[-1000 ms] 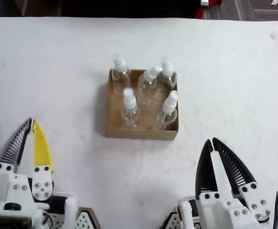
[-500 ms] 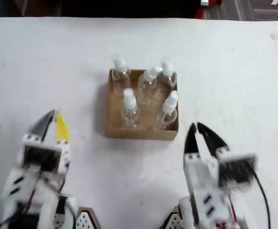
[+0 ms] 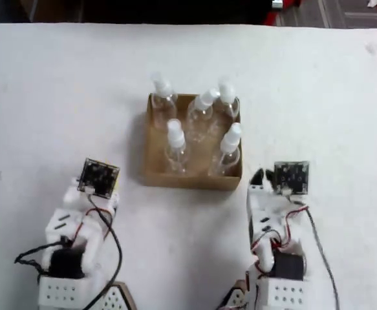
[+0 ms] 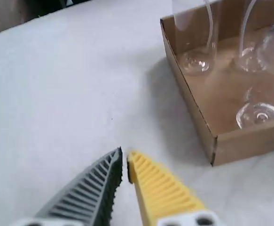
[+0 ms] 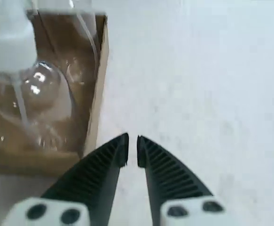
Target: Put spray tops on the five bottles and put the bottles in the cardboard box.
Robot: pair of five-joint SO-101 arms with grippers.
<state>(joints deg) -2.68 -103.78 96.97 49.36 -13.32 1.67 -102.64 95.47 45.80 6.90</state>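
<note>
With both arms low on the white table (image 3: 317, 97), we see all five clear plastic bottles with white spray tops (image 3: 175, 150) standing inside the shallow brown cardboard box (image 3: 192, 177) near table centre. The left gripper (image 4: 125, 159), with grey and yellow fingers, sits at 7 o'clock of the box, jaws clenched on nothing. The right gripper (image 5: 132, 148), with black fingers, sits at 5 o'clock, just beside the box wall, jaws likewise pinched together and empty.
</note>
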